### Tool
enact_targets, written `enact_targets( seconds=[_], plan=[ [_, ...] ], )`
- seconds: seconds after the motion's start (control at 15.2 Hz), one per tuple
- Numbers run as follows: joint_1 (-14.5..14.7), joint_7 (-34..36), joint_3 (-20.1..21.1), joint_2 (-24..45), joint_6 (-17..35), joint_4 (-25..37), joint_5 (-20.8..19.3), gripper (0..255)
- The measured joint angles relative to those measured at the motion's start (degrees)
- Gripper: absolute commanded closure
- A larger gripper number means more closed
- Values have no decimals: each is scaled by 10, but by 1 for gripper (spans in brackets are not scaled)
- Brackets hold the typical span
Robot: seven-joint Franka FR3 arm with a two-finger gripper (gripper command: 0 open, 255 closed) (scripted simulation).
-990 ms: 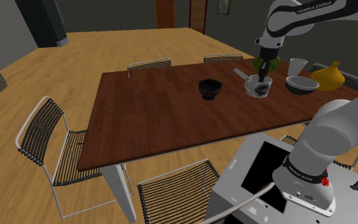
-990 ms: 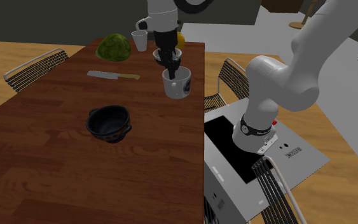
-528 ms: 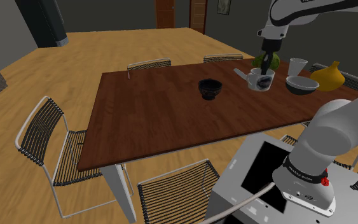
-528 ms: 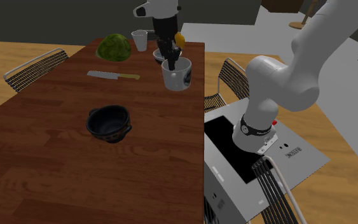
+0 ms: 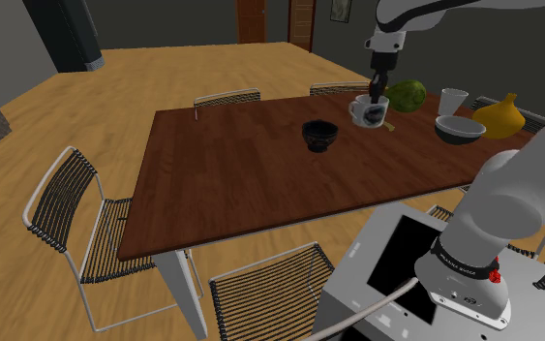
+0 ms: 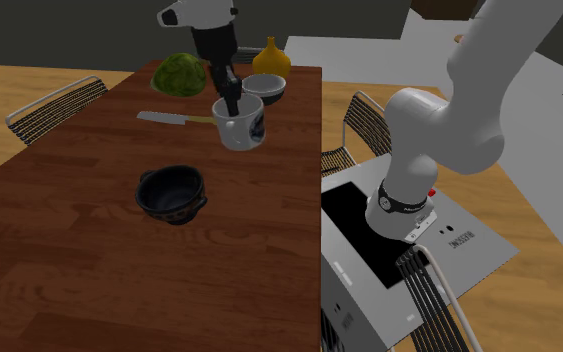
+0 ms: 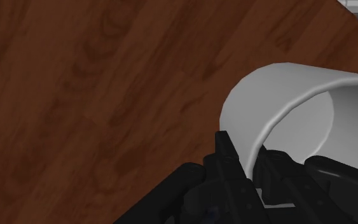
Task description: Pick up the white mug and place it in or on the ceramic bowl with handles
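Checking the gripper (image 5: 374, 96) first, I found it nearly closed, pinching the rim of the white mug (image 5: 369, 113). In the wrist view one finger (image 7: 227, 154) sat outside the wall and the other inside it. The mug hung a little tilted, just above the table (image 5: 241, 184). It was glossy white with a dark printed patch on its side and a smooth rounded lip around a pale grey inside. The dark bowl with handles (image 6: 172, 193) stood apart from it on the reddish-brown wood, nearer the second exterior view's bottom. Behind the mug I could see a knife (image 6: 172, 118), a green melon (image 6: 181, 74), a white bowl (image 6: 266, 89) and a yellow gourd (image 6: 270, 58).
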Motion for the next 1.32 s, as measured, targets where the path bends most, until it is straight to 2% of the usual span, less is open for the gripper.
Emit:
enact_targets(
  seconds=[0.53,0.86,0.99,1.32],
  plan=[
    [29,-6,-2,183,-18,186,82,255],
    [20,-14,1,307,-57,336,135,255],
    [18,-15,4,328,-56,353,144,255],
    [19,-17,5,333,-23,325,146,255]
  ],
)
